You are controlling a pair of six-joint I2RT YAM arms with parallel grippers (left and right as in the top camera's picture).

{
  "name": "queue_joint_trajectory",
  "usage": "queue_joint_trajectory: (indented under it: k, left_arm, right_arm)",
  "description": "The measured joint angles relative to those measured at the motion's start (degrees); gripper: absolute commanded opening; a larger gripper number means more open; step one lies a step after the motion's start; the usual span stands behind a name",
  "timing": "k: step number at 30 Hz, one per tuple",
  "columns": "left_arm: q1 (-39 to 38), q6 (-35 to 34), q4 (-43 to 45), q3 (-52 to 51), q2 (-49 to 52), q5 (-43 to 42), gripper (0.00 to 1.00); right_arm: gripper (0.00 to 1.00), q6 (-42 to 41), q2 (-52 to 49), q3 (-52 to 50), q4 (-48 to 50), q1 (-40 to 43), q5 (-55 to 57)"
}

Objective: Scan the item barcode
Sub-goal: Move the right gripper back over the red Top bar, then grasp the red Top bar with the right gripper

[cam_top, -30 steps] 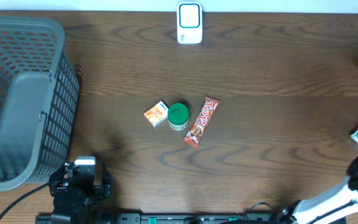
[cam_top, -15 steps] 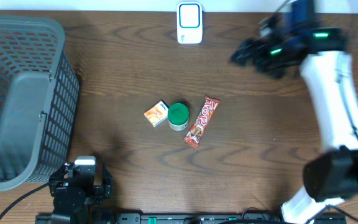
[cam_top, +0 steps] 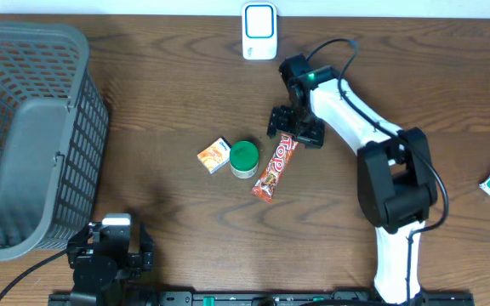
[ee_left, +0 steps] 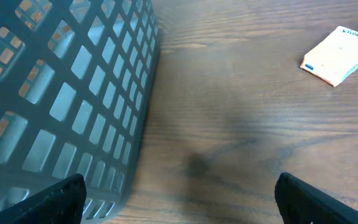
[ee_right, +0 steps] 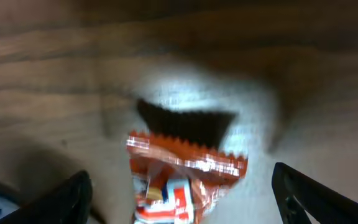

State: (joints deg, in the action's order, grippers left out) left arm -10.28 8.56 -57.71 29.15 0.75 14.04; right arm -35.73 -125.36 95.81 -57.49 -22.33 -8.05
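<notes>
Right gripper (cam_top: 294, 133): jaws wide apart, nothing held, hovering over upper end of candy bar (cam_top: 275, 167). In wrist view, bar's crimped end lies between fingertips (ee_right: 45, 198), touching neither. Bar flat on table (cam_top: 168, 93), just right of green-lidded jar (cam_top: 244, 158), well below scanner (cam_top: 259, 32). Left gripper (ee_left: 180, 204): jaws wide apart, empty, beside basket (ee_left: 73, 93).
</notes>
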Motion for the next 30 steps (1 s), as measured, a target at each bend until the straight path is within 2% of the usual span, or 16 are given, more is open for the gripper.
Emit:
queue_joint_trajectory:
  k: [5,9,15,24,30]
  left_arm:
    - [0.00,0.00,-0.02,0.00,0.00,0.00,0.95]
    - [0.00,-0.02,0.00,0.00,0.00,0.00,0.95]
    - [0.00,0.00,-0.02,0.00,0.00,0.00,0.95]
    - [0.00,0.00,-0.02,0.00,0.00,0.00,0.95]
    - [0.00,0.00,-0.02,0.00,0.00,0.00,0.95]
  right_arm:
    - [0.94,8.17,-0.07,-0.33,2.32,0.61,0.39]
    - [0.94,11.43,0.24,-3.30,5.44,0.70,-0.02]
    - [0.85,20.81,3.87,-9.86,12.94,2.38,-7.17]
    - [0.88,39.71,4.15,-11.21,9.11,6.78,-17.31]
    - [0.86,50.80,4.63,-13.22,9.33,8.07,-21.90]
